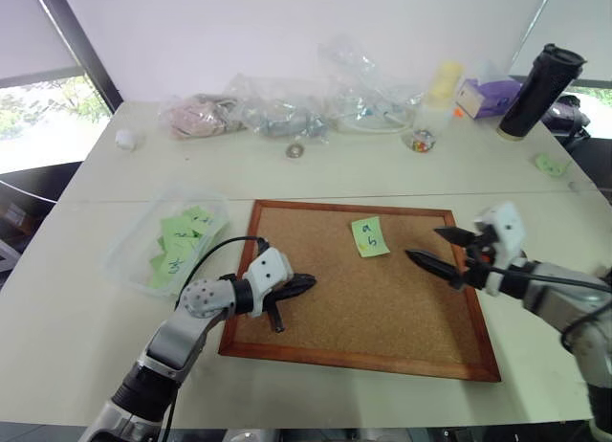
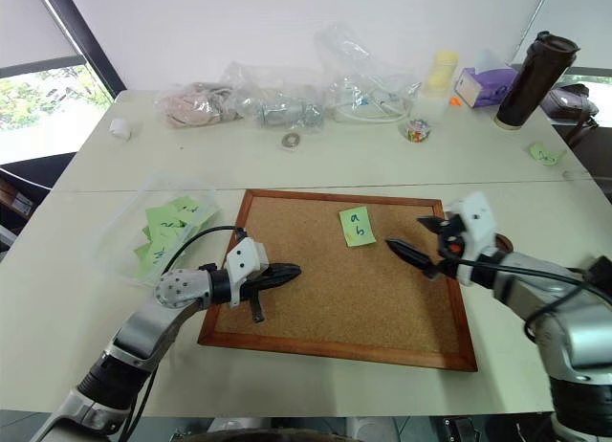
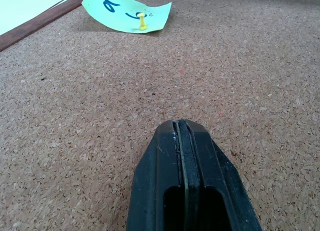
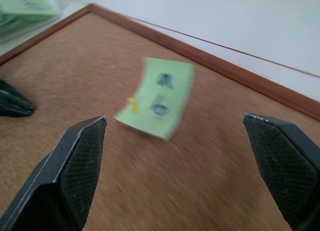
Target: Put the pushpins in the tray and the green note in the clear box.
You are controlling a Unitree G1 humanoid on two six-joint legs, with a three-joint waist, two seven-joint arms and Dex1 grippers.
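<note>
Closest to the head camera, the left gripper (image 1: 298, 287) lay low over the cork board (image 1: 402, 318) near its left edge, its two black fingers (image 3: 186, 176) clenched flat against each other with nothing between them and their tips pointing across the cork toward the right. Across the board, the right gripper (image 1: 442, 250) hovered above the cork near the right edge, its fingers (image 4: 77, 161) spread wide apart and empty, aimed left at the green note (image 1: 370, 236).

That note, marked with two dark handwritten characters, sat on the upper middle of the board, between the two grippers but touched by neither. A yellow pushpin (image 3: 142, 25) stood through its lower left part, fixing it to the cork; one edge of the paper curled slightly off the surface.

Left of the board, just beside its frame, the clear box (image 1: 129, 255) rested on the pale table (image 1: 86, 298) and already contained several light green notes (image 1: 182, 236). At the far side of the table lay crinkled clear plastic bags (image 1: 287, 112), a tall black bottle (image 1: 538, 90), a purple tissue box (image 1: 486, 96) and a small green scrap (image 1: 551, 165).
</note>
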